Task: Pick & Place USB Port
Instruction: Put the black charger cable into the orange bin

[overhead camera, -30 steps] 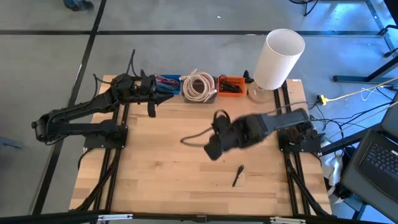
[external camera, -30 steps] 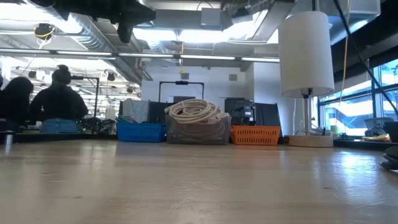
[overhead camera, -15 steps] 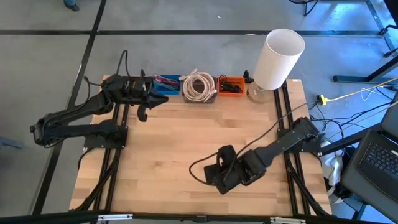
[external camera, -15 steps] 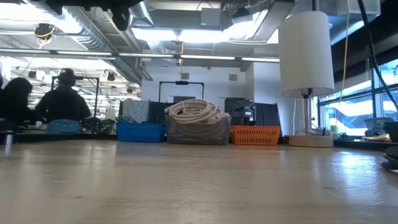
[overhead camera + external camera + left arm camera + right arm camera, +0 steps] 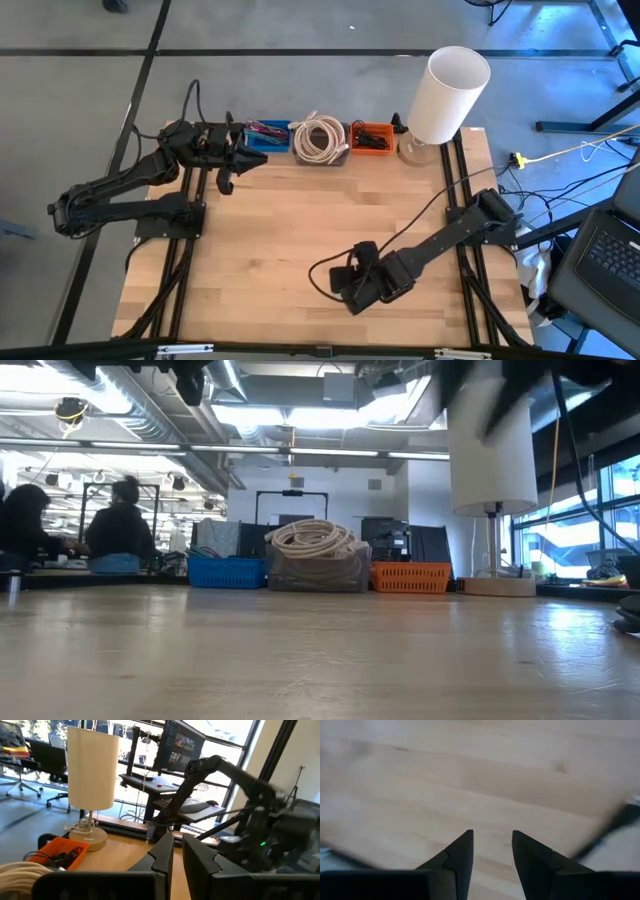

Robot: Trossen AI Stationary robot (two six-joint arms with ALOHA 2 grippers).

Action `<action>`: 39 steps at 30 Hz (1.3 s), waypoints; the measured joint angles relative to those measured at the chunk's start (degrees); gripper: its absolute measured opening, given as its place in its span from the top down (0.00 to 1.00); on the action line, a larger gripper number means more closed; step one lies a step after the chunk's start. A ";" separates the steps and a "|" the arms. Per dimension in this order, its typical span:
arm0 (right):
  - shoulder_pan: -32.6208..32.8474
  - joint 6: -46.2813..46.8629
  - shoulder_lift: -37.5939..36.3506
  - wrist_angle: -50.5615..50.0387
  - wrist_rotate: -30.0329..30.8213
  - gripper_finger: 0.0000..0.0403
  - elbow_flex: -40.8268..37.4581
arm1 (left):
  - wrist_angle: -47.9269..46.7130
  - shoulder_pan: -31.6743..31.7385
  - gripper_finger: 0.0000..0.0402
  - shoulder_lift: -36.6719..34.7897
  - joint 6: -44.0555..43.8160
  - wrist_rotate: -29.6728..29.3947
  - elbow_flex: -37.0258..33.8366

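The small black USB piece does not show in the high view; my right arm (image 5: 430,245) lies over the spot near the table's near right. A blurred dark streak (image 5: 615,822) crosses the right wrist view beside my fingers; whether it is that piece I cannot tell. My right gripper (image 5: 350,292) hangs over bare wood near the near edge, open (image 5: 492,840), touching nothing. My left gripper (image 5: 228,178) waits at the far left by the blue bin, with a narrow gap between its fingers (image 5: 177,842).
Along the far edge stand a blue bin (image 5: 265,133), a clear bin with a coiled white cable (image 5: 318,140), an orange bin (image 5: 372,138) and a white lamp (image 5: 445,90). People sit in the room beyond (image 5: 120,540). Bare wood lies across the table's middle (image 5: 290,220).
My right gripper has swung from the table's middle toward the near edge and come lower, most of it in the first half second. The arm now covers the black piece that lay in view a second ago. My left gripper has drawn slightly toward the left edge.
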 joint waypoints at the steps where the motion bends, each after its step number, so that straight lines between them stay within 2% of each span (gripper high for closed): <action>1: 0.12 1.45 0.00 -0.42 -1.22 0.66 -1.44 | 0.00 0.00 0.92 0.00 -0.59 0.00 0.00; 5: 1.04 7.06 0.01 -0.19 -5.96 0.66 -7.03 | 0.01 0.00 0.92 0.00 -2.39 0.00 0.00; 16: 4.05 15.19 0.01 5.19 -8.71 0.66 -17.06 | 0.02 0.00 0.92 0.02 -3.62 -0.02 0.00; 24: 4.27 15.70 0.00 11.29 -9.94 0.66 -22.17 | 0.02 0.00 0.92 0.02 -3.91 0.02 0.00; 34: 4.32 16.76 -0.24 14.07 -11.29 0.66 -25.32 | 0.02 0.00 0.92 0.02 -4.52 0.20 0.00; 39: 4.43 15.53 0.15 11.88 -8.95 0.66 -23.05 | 0.02 0.00 0.92 0.02 -4.50 0.21 0.00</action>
